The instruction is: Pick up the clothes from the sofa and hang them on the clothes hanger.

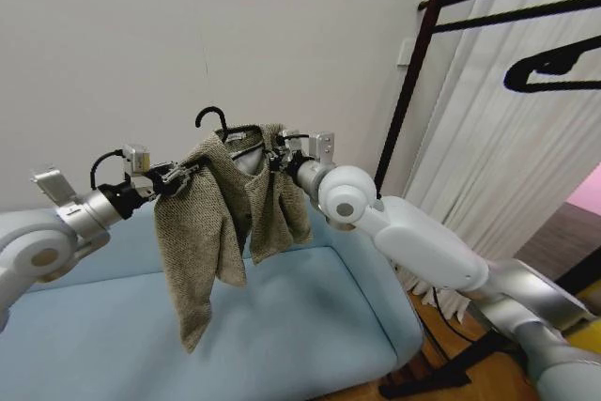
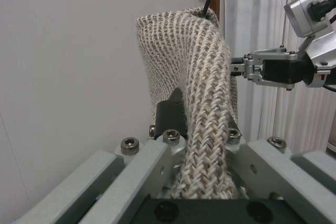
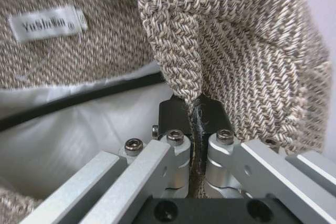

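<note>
1. A white label point(image 3: 48, 23) is sewn inside the neck of the cardigan point(image 3: 252, 51). It carries one short line of dark print, too blurred to read with any certainty.
2. The right gripper point(image 3: 194, 116) is closed tight at the cardigan's collar edge, its black pads pinching a narrow fold of knit. A dark strand also sits between the pads, and what it is cannot be told. The black bar of the hanger point(image 3: 79, 98) crosses inside the cardigan, between the label and this gripper.
3. The left gripper point(image 2: 202, 123) is also closed, clamped on a thick band of knit at the cardigan's other shoulder. The band rises from the pads and arches over.
4. In the head view the beige cardigan hangs in the air, stretched between the two grippers. The left gripper is at its left shoulder and the right gripper at its collar. The hanger's hook stands up just above the collar, and the sleeves and hem droop freely.
5. A pale blue sofa point(image 1: 310, 326) lies below and behind the cardigan. Whether the lowest sleeve touches the seat cannot be told.
6. A dark rack point(image 1: 413, 72) stands well to the right of the cardigan, with a second hanger point(image 1: 554, 63) just beneath its rails.
7. A white curtain point(image 1: 488, 157) hangs behind the rack, and a plain wall point(image 1: 141, 44) is behind the cardigan.
</note>
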